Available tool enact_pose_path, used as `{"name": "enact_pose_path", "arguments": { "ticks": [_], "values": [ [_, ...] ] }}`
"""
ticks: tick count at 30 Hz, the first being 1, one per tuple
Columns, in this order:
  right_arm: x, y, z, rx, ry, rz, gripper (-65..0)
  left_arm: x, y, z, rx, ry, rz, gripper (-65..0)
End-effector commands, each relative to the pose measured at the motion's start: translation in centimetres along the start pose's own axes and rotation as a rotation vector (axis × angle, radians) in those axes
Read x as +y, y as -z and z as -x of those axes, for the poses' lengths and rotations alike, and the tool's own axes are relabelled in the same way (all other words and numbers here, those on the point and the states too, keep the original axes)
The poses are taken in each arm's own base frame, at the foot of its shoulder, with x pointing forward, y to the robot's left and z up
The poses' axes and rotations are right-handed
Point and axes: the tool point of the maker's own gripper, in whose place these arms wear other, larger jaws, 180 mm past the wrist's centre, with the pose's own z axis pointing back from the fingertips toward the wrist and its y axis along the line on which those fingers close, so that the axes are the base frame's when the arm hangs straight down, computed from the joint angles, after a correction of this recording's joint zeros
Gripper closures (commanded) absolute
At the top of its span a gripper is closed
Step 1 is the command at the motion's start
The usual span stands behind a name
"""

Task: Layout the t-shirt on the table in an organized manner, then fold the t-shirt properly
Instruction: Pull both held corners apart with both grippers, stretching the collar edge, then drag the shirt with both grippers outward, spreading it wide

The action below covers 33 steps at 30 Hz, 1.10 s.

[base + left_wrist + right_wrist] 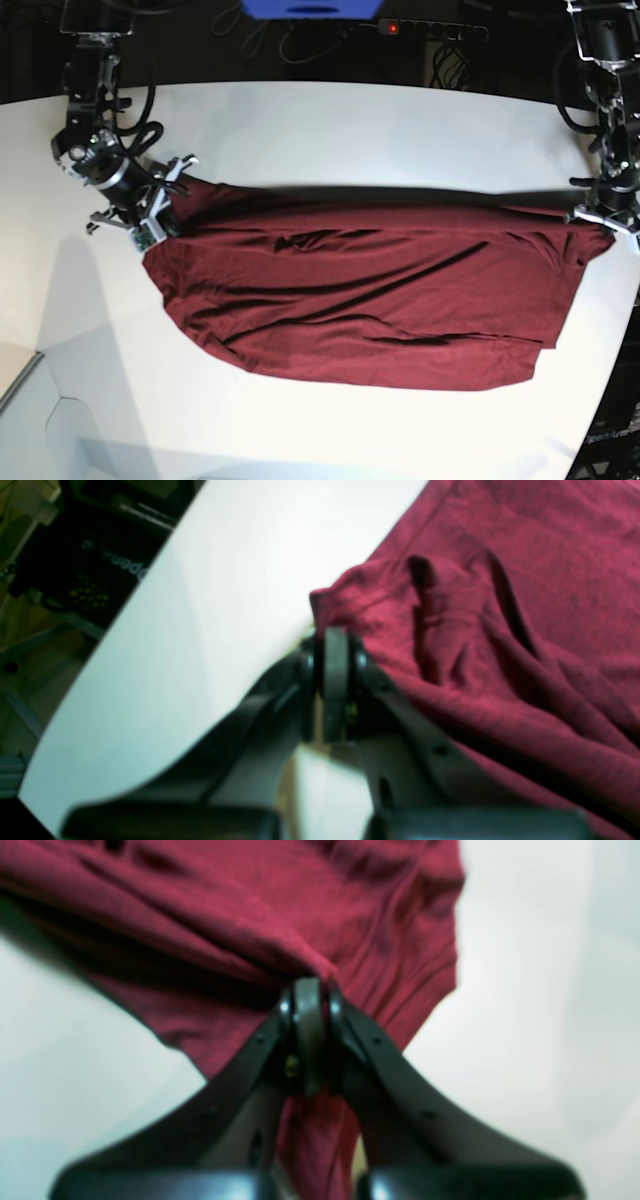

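Dark backdrop, blue box [312,8], power strip [432,29], hanging cables [452,62]

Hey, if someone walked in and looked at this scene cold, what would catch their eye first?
The dark red t-shirt jumps out first, stretched wide and rumpled across the middle of the white table. Next come the two arms at its far ends: the right gripper is shut on one bunched end of the cloth, and the left gripper is shut on the other end near the table's curved edge.

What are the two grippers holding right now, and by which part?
Both hold the dark maroon-red t-shirt: the left gripper pinches a corner, the right gripper a bunched fold at the opposite end.
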Motion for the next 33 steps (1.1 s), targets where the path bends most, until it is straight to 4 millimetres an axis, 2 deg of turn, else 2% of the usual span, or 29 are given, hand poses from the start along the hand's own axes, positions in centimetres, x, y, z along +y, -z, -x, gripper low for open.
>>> {"name": "enact_pose_path", "arguments": {
  "ticks": [1, 3, 9, 11, 19, 22, 26, 31, 33],
  "values": [
    [-1.4, -0.2, -1.2, -0.038, -0.015, 0.021, 0.0, 0.9, 0.0, -2.5, -0.066, 0.010, -0.019, -0.1],
    [-1.4, 0.1, -0.5, -0.017, -0.013, 0.010, -2.4, 0.9, 0.0, -2.5, -0.066, 0.010, -0.019, -0.1],
    [-1.0, -0.1, 0.6, 0.014, -0.033, -0.008, -16.6, 0.9, 0.0, -2.5, -0.066, 0.010, -0.019, -0.1],
    [-0.9, -0.8, 1.2, 0.024, -0.051, -0.006, -19.9, 0.9, 0.0, -2.5, -0.067, 0.010, -0.019, -0.1],
    [1.2, -3.8, 0.7, -0.002, -0.104, -0.012, -27.3, 0.8, 0.0, -2.7, -0.071, 0.010, -0.018, -0.1],
    [1.8, -4.3, 0.7, -0.003, -0.110, -0.018, -28.9, 0.8, 0.0, -2.7, -0.071, 0.010, -0.018, -0.1],
    [2.9, -4.3, 1.8, 0.018, -0.083, -0.040, -29.0, 0.8, 0.0, -2.7, -0.073, 0.010, -0.018, -0.1],
    [3.7, -3.3, 4.9, 0.081, -0.014, -0.070, -28.5, 0.6, 0.0, -2.5, -0.070, 0.006, -0.014, -0.1],
    [3.9, -3.1, 5.8, 0.101, 0.000, -0.077, -25.6, 0.6, 0.0, -2.5, -0.070, 0.005, -0.015, -0.1]
  ]
}}
